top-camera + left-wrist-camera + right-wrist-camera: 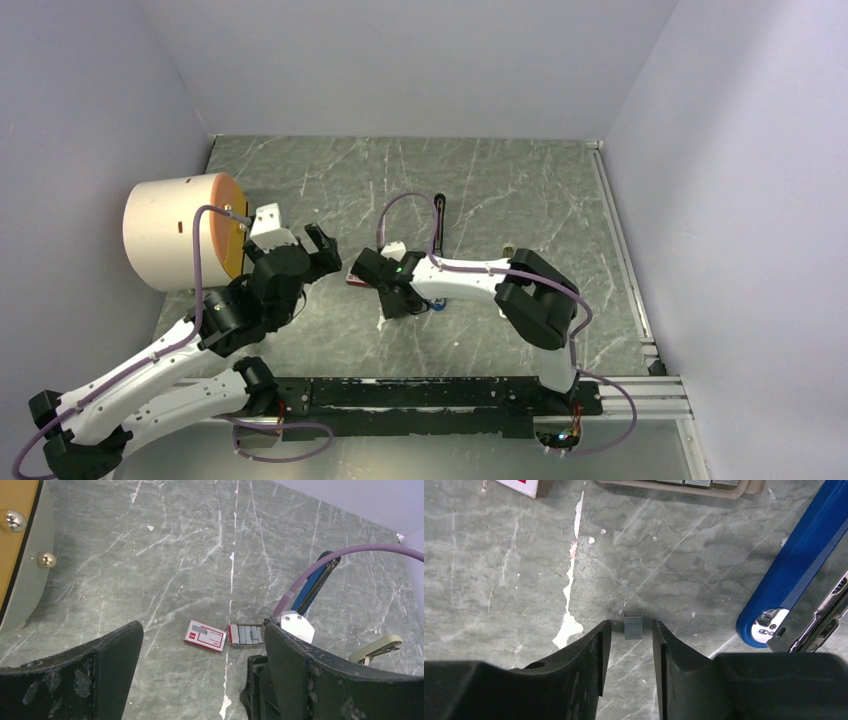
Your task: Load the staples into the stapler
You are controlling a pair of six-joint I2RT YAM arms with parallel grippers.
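Observation:
A small grey block of staples (633, 626) lies on the marble table between the fingertips of my right gripper (631, 624), with a gap on each side; the jaws are open and touch nothing. The blue stapler (796, 565) lies opened just to the right, its metal-tipped end near my fingers. Further ribbed strips of staples fill a small tray (246, 634) next to the red box with a white label (204, 635). My left gripper (202, 630) hovers wide open and empty above the table, short of the box. The top view shows both grippers (300, 240) (390, 300) close together at mid-table.
A large beige cylinder with an orange face (175, 232) stands at the left. A pale beige bar (376, 648) lies beyond the stapler (314, 584). The right arm's purple cable (350, 552) arcs over the stapler. Grey walls enclose the table.

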